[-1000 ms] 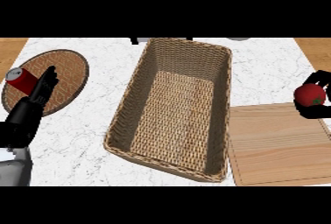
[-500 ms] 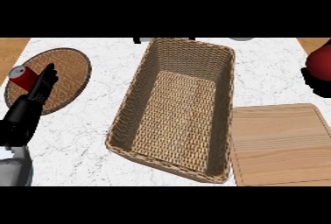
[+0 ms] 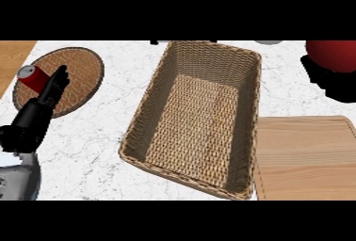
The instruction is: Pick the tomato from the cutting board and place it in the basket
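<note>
Tomato (image 3: pixel 332 55), held aloft at the view's upper right, now appears larger and closer to the top right corner than in the two earlier frames, which indicates that it has been lifted further off the cutting board (image 3: pixel 306 157); the board's surface, nearest the viewer at lower right, is bare. The right hand (image 3: pixel 332 82) shows only as a dark shape directly beneath and around the fruit, apparently curled about it from below, though individual fingers cannot be made out. The pick is therefore judged complete, with the carry over the wicker basket (image 3: pixel 142 110) yet to come. The basket stands just left of the hand and the board, its long interior holding nothing, so the remaining travel is a short move leftward and a descent. The left hand (image 3: pixel 42 101) rests at the view's left, fingers straight and together, extended over a round woven mat (image 3: pixel 83 70), with a red can (image 3: pixel 31 77) just beside its fingertips.
</note>
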### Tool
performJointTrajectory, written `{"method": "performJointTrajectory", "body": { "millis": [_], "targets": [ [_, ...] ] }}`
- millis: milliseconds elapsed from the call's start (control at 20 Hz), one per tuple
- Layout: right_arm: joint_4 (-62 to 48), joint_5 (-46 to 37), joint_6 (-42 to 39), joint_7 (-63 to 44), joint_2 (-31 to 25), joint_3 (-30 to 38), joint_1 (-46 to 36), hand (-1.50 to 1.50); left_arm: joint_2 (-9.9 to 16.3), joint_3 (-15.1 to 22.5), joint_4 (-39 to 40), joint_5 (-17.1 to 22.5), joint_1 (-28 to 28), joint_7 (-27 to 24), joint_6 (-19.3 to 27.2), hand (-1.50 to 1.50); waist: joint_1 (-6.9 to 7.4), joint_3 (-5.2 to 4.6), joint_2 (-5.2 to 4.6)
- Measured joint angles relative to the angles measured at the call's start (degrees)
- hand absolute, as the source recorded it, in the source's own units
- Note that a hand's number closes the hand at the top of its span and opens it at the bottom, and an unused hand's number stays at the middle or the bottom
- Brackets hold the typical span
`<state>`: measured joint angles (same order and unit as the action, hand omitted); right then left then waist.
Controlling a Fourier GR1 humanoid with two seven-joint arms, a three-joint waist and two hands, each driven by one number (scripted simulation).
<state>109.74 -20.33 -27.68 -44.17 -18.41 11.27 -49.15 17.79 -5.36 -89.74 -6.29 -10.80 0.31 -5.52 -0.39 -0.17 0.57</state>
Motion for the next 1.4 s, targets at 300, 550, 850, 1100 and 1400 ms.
{"method": "performJointTrajectory", "body": {
  "millis": [300, 550, 850, 1100, 1400],
  "targets": [
    [-4.9, -0.9, 2.5, -9.3, 4.9, -5.9, -9.7, 1.5, -0.6, 0.2, 0.2, -0.4, -1.5, 0.8, 0.0, 0.0, 0.6, 0.06, -0.31],
    [-9.3, -1.8, 3.5, -11.7, 8.4, -10.1, -12.3, 1.5, -0.9, 0.4, -2.3, -0.3, -0.3, 2.0, -0.4, 0.0, 0.83, 0.09, -0.34],
    [-15.1, -2.2, 3.0, -13.2, 9.8, -13.1, -13.0, 1.5, -0.3, -0.4, -1.9, -0.2, 0.0, 1.3, -1.1, 0.0, 0.64, 0.09, -0.38],
    [-18.3, -4.8, 0.1, -12.8, 7.1, -18.0, -12.9, 1.5, -0.9, -0.2, -1.8, -0.9, 0.0, 1.3, -0.3, 0.0, 0.35, 0.08, -0.31],
    [-19.8, -4.5, -4.6, -11.2, 4.4, -20.8, -12.3, -1.5, -1.2, -0.1, -1.5, -1.0, -0.4, 1.4, -0.6, 0.0, 0.11, 0.1, -0.29]
  ]
}}
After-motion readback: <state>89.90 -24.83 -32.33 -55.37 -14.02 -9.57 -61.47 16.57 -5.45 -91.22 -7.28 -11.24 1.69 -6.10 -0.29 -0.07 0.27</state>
